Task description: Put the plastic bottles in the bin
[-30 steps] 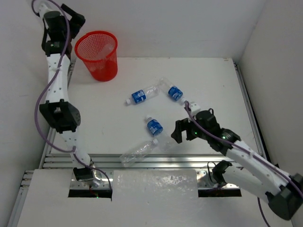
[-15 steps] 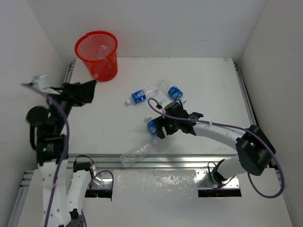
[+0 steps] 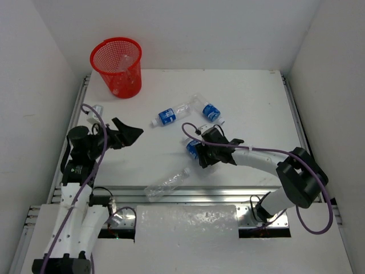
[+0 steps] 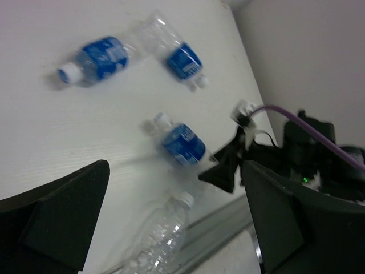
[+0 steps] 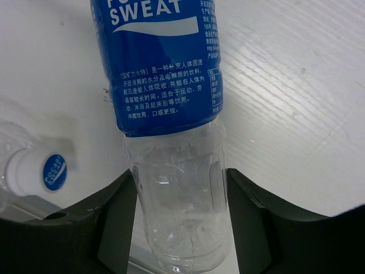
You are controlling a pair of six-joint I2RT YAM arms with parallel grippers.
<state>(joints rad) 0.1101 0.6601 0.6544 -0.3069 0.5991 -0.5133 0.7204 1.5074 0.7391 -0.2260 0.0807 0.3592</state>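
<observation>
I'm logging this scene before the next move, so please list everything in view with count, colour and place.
table: one, white, under everything.
bin: one, red mesh, upright at the table's far left.
far-left bottle: one, clear with blue label, lying mid-table.
far-right bottle: one, clear with blue label, lying just right of it.
near bottle: one, clear with blue label, between the fingers of the right gripper.
unlabelled bottle: one, clear, lying at the table's near edge.
left gripper: one, black, open, over the table's left side.
right gripper: one, black, fingers flanking the near bottle; firm grip unclear.
</observation>
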